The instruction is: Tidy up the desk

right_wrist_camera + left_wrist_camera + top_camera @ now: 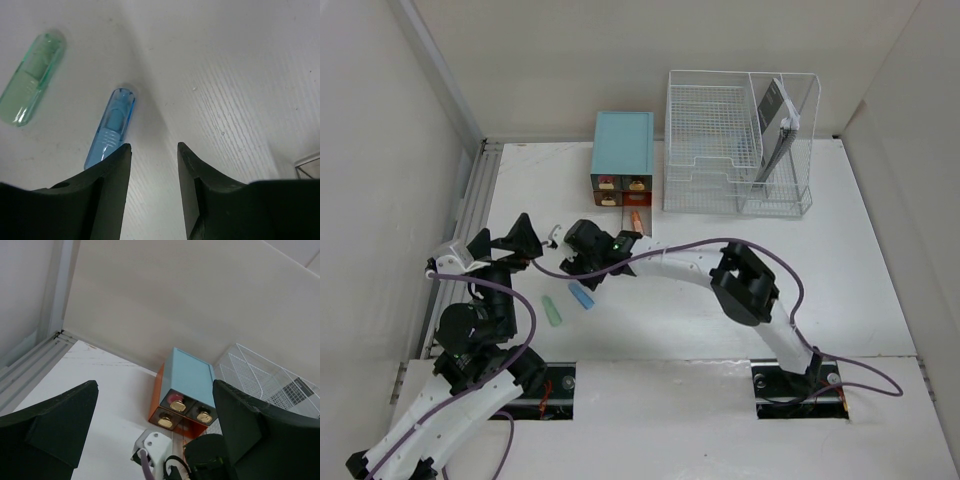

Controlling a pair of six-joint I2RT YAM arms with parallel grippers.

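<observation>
The white bench (840,260) fills the scene from the arms' bases to the far wall, with metal rails (470,215) along its left edge. At its far side stands a teal drawer box (623,143), and just right of it a white wire rack (715,140) with a dark flat thing (772,110) upright in its right compartment. An orange stick (636,220) lies just near of the box. Toward the near left of the bench lie a blue clear plastic piece (581,297) and a green one (552,311), close together but apart.

The right arm (740,285) reaches leftward across the bench. The right jaws hang low over bare bench, a narrow gap between them, holding nothing. The blue piece (110,127) lies just left of them, its near end beside the left fingertip (112,165); the green piece (31,80) lies further left.

The left jaws are raised over the left of the bench and stand wide, holding nothing. Their view frames the drawer box (189,375).
</observation>
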